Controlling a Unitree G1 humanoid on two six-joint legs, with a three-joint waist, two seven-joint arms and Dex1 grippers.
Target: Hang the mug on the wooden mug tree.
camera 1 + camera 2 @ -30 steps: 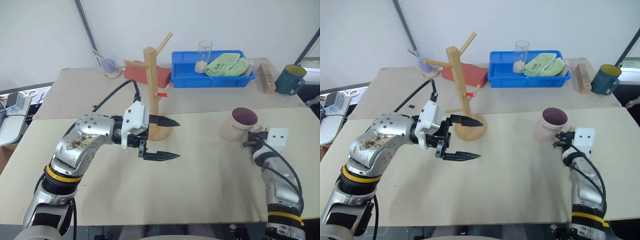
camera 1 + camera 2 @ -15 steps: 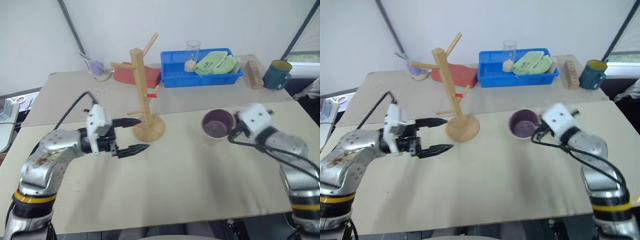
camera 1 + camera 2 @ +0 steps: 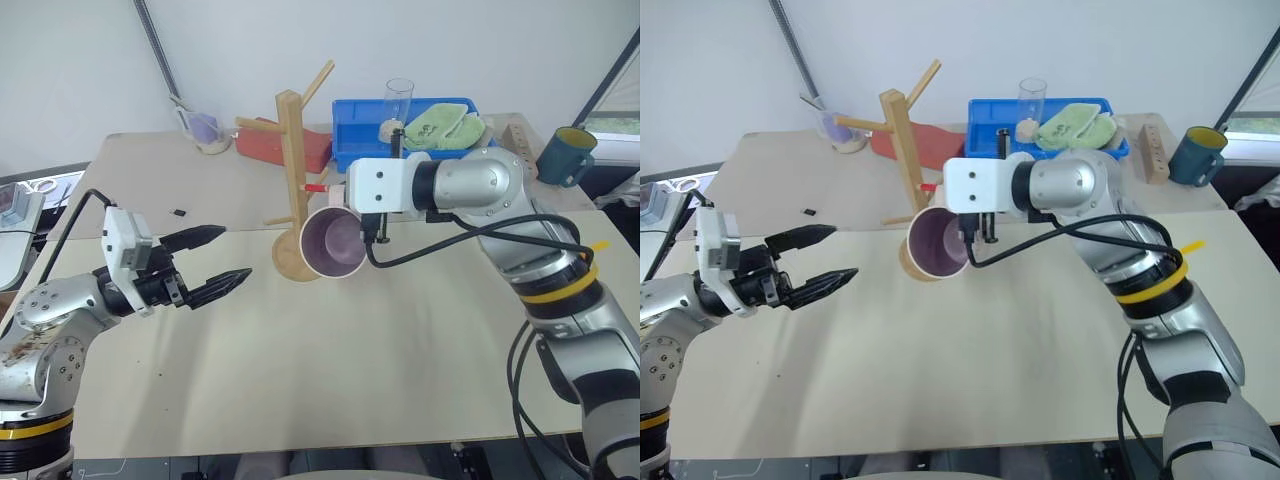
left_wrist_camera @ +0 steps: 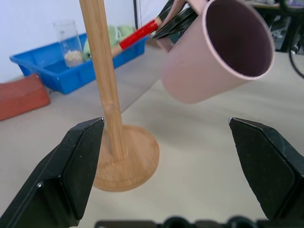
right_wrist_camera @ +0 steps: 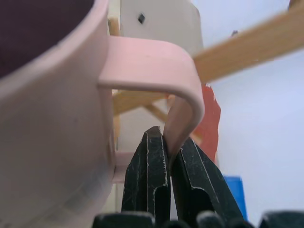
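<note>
Held the mug (image 3: 334,243) aloft by its handle alone, in the right gripper (image 5: 167,166); both black fingers (image 5: 147,175) pinched shut on the lower curve of the handle loop, seen close in the right wrist view. Mug tipped on its side, purple inside facing the camera, hanging just off the wooden mug tree (image 3: 292,165) at about 4 o'clock from the post, above the round base and clear of the table (image 3: 400,350). Red-tipped peg (image 3: 318,187) sat just beside the handle, at roughly 11 o'clock from the mug's rim; whether touching, couldn't tell. Left gripper (image 3: 215,262) hovered well apart at 9 o'clock from the tree, fingers spread wide, holding nothing. Judged the mug ceramic: stiff, fairly heavy for a two-finger pinch, glazed so prob. slippery, and breakable if dropped. Judged the grip point sound for hanging but marginal for control: w/ the weight off to one side of a thin handle, the cup could swivel about the pinch or slide. Reckoned best hold stayed low on the loop, leaving the upper opening free for the peg to pass thru. Reckoned the tree light and tall, so a knock from the mug could tip it. Kept well behind, at 12 to 2 o'clock: blue bin (image 3: 366,140) w/ glass and green cloth, dark teal mug (image 3: 562,156), red block (image 3: 262,145).
</note>
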